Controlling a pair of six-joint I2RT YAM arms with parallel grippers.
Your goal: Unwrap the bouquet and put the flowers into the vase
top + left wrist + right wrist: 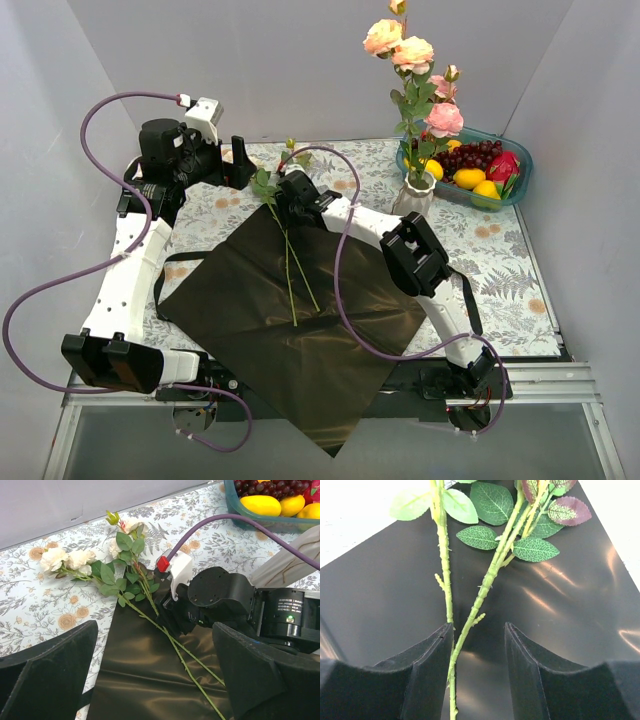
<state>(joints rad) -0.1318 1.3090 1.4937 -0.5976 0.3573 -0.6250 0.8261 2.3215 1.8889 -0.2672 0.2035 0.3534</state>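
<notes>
One square sheet of glossy black wrapping paper lies at six o'clock on the single floral-patterned bench. On it rest two long green rose stems. One small white ribbed vase stands at one o'clock and holds at least four pink and peach blooms. One teal plastic tray at two o'clock carries at least four yellow fruits, one dark grape bunch and one red dragon fruit. There are two white-and-black robot arms and two purple cables.

Lab booth: white walls, bolted arms
</notes>
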